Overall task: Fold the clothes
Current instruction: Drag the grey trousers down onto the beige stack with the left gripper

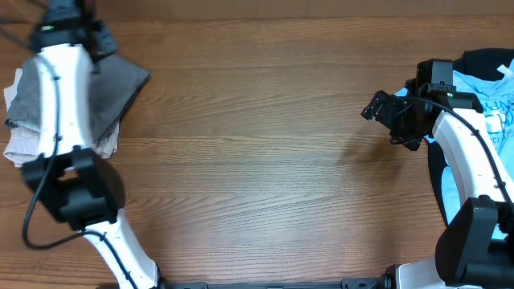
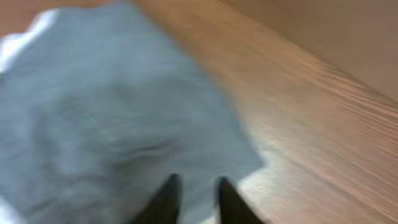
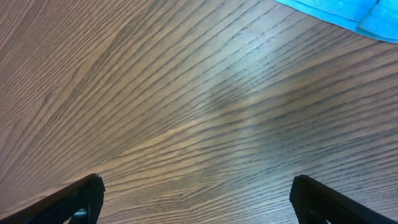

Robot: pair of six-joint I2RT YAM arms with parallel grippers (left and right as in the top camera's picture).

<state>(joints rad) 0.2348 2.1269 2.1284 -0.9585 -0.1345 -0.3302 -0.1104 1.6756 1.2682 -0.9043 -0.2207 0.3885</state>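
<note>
The grey shorts (image 1: 122, 82) lie folded on a pile at the table's far left, partly hidden under my left arm. In the blurred left wrist view the grey shorts (image 2: 112, 118) fill the left side. My left gripper (image 2: 198, 183) hovers over their far edge; its dark fingertips (image 2: 168, 196) stand a little apart with nothing between them. My right gripper (image 1: 377, 108) stands wide open at the right, above bare wood. In the right wrist view the right gripper (image 3: 198, 186) holds nothing.
Pale beige and white clothes (image 1: 14, 143) lie under the grey shorts at the left edge. A light blue garment (image 1: 482, 87) (image 3: 348, 9) and a black one (image 1: 491, 56) are heaped at the far right. The wooden table (image 1: 265, 160) runs between them.
</note>
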